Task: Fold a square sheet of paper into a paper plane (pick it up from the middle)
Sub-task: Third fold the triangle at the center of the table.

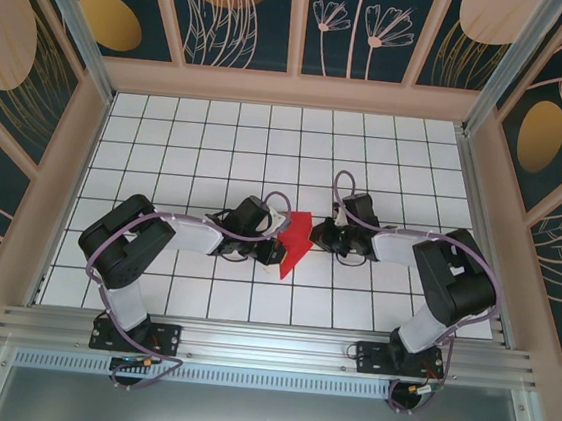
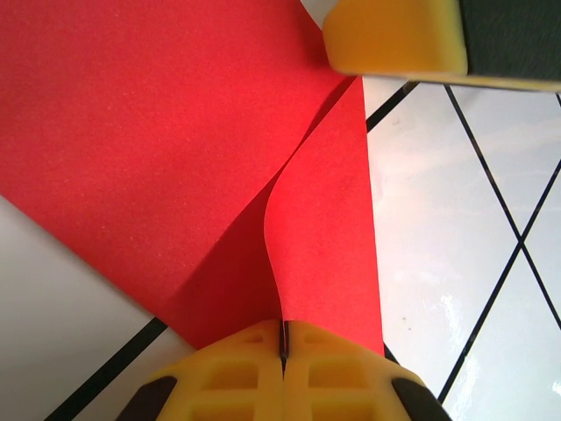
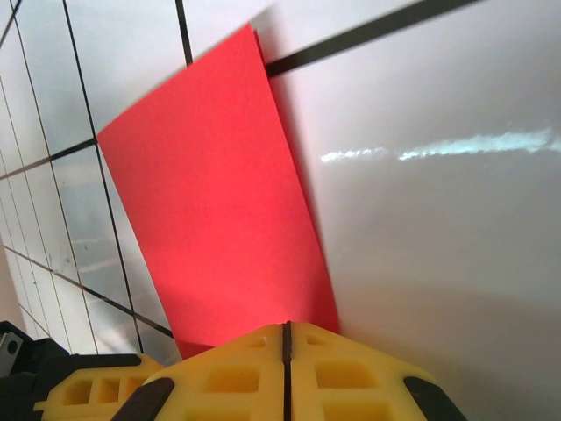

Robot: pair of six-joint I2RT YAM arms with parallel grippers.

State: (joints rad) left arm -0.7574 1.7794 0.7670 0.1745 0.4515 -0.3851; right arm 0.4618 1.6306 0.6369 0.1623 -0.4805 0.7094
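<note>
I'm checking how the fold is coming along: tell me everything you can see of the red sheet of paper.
The red sheet of paper is thin, plain, matte and bright red. It is partly folded, with one flap curving along a soft crease. It is held tilted over the middle of the white gridded table, between the arms. The left claw is shut on one edge and the right claw on the opposite side.

From my seat, the far half of the table (image 1: 269,134) is open running room, and so is the near strip by the bases. The middle row is the jam: the left arm (image 1: 147,242) and right arm (image 1: 436,267) reach in from both sides, with the red paper (image 1: 296,240) bridging the gap between them. The side walls (image 1: 63,178) box in both edges.
</note>
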